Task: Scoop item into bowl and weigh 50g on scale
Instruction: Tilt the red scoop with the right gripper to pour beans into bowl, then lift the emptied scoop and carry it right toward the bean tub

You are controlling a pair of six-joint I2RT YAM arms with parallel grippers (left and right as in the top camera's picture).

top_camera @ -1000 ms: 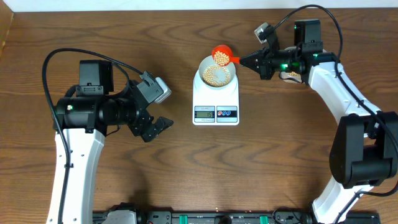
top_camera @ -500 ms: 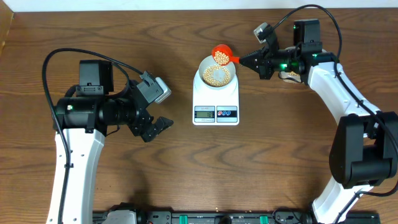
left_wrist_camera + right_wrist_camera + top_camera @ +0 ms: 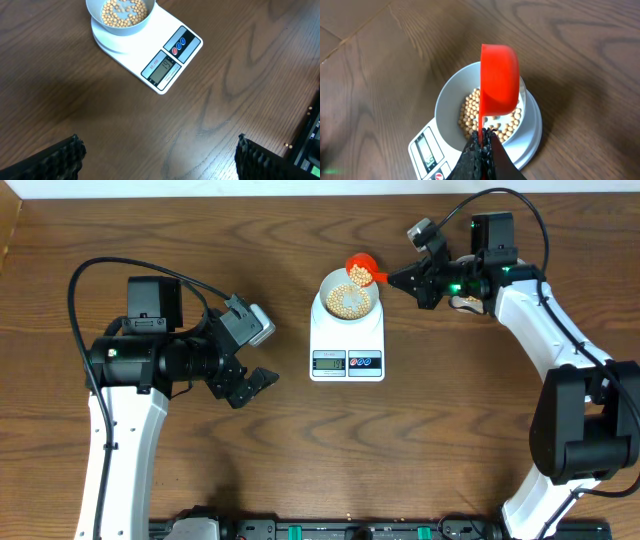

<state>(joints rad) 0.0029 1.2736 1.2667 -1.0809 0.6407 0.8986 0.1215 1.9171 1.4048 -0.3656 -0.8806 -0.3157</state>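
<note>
The right gripper (image 3: 481, 139) clamps a scoop (image 3: 499, 80) tilted over the bowl (image 3: 449, 97) of beans (image 3: 471, 114) on the scale (image 3: 532, 136), while the left gripper (image 3: 254, 387) idles wide open; tipping too steeply could overshoot the weight or scatter beans.

A dark brown wood-grain counter (image 3: 320, 440) filled the overhead frame. A red scoop (image 3: 359, 269) hung tipped on its side at upper centre. A black rail (image 3: 340, 531) with green bits lined the bottom edge.
</note>
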